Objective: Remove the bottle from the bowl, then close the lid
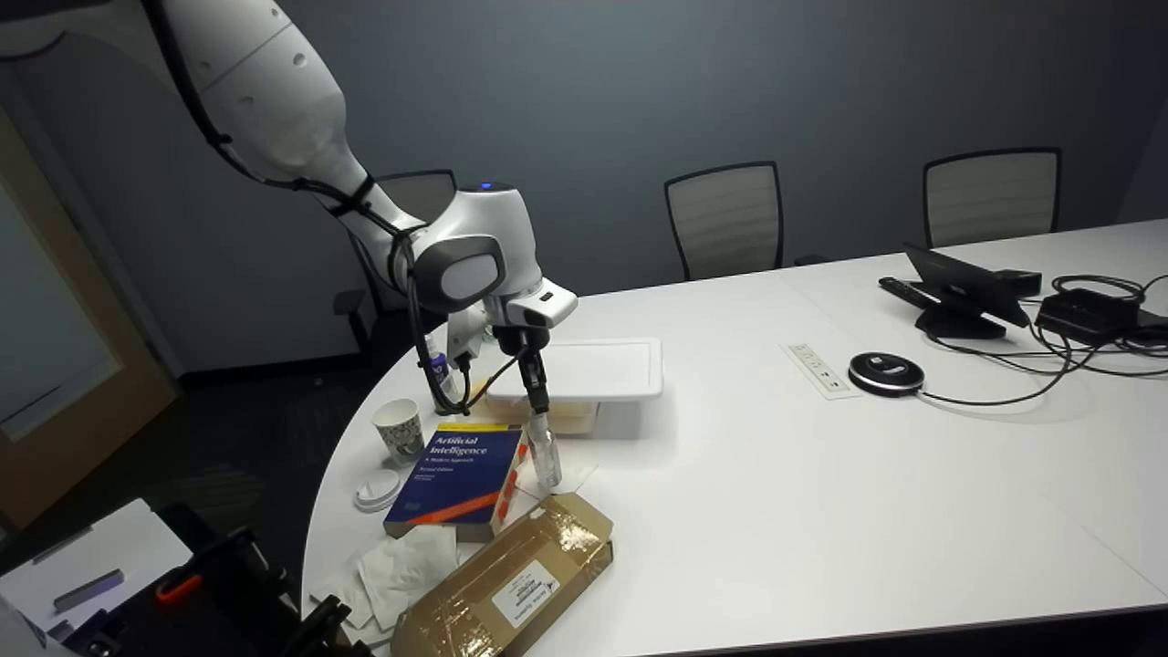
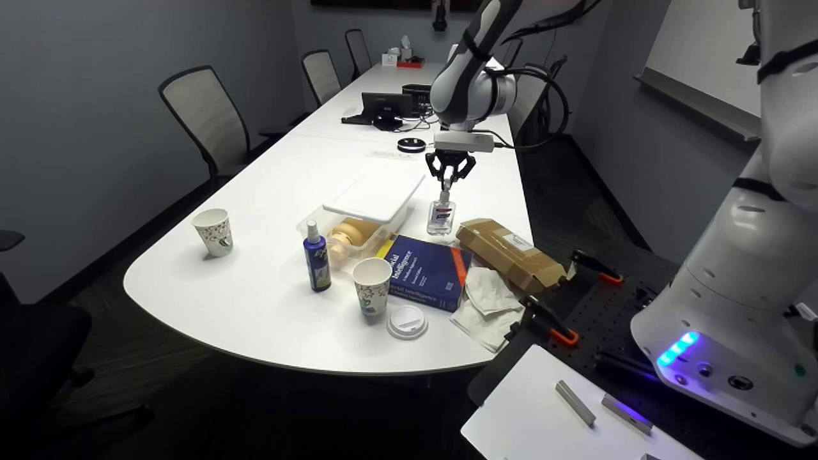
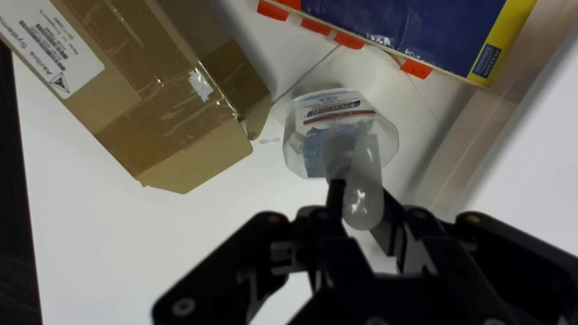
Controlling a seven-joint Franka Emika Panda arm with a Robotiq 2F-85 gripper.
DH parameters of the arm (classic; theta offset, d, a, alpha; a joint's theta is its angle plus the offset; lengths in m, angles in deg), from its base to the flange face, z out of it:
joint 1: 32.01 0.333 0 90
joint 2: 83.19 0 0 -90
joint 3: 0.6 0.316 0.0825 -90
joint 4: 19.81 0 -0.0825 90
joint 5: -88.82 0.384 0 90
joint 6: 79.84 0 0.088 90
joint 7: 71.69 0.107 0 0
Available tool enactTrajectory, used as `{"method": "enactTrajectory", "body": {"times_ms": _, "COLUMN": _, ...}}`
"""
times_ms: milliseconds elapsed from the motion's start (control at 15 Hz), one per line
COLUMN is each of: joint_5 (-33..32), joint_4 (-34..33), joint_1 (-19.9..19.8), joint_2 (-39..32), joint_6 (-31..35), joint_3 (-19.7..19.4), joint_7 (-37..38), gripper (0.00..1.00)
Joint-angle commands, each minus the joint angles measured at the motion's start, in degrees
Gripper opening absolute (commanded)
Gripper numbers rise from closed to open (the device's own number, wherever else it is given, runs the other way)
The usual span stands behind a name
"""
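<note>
The bottle is a small clear pump bottle with a whitish pump, seen in both exterior views (image 1: 546, 461) (image 2: 441, 218) and the wrist view (image 3: 332, 108). My gripper (image 1: 538, 406) (image 2: 447, 182) (image 3: 360, 194) is shut on its pump from above. The bottle hangs nearly upright outside the bowl, beside the book; I cannot tell whether its base touches the table. The bowl, a see-through whitish rectangular container (image 1: 580, 417) (image 2: 397, 220), holds tan items. The flat white lid (image 1: 598, 370) (image 2: 374, 197) lies over part of it, offset, leaving one end uncovered.
A thick blue book (image 1: 465, 470) (image 2: 429, 268) lies beside the bowl. A brown cardboard box (image 1: 520, 579) (image 3: 171, 108) lies near the bottle. A blue spray bottle (image 2: 317, 259), paper cups (image 2: 372, 287) (image 2: 214, 231), a cup lid (image 2: 407, 321) and napkins (image 2: 489, 300) stand or lie around.
</note>
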Motion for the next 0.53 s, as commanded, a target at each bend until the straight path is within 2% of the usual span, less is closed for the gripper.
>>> {"method": "enactTrajectory", "body": {"times_ms": 0, "joint_5": 2.0, "joint_4": -2.3, "joint_1": -0.5, "joint_2": -1.6, "joint_6": -1.0, "joint_3": 0.5, "joint_7": -0.7, "gripper": 0.23}}
{"method": "enactTrajectory", "body": {"times_ms": 67, "joint_5": 2.2, "joint_4": -2.5, "joint_1": -0.4, "joint_2": -2.0, "joint_6": -0.4, "joint_3": 0.5, "joint_7": -0.5, "gripper": 0.45}}
{"method": "enactTrajectory", "body": {"times_ms": 200, "joint_5": 3.1, "joint_4": -2.7, "joint_1": -0.5, "joint_2": -2.4, "joint_6": 0.6, "joint_3": 0.7, "joint_7": -0.4, "gripper": 0.49}}
{"method": "enactTrajectory", "body": {"times_ms": 467, "joint_5": 3.7, "joint_4": -2.6, "joint_1": 0.5, "joint_2": -0.8, "joint_6": 1.2, "joint_3": 0.2, "joint_7": 0.4, "gripper": 0.75}}
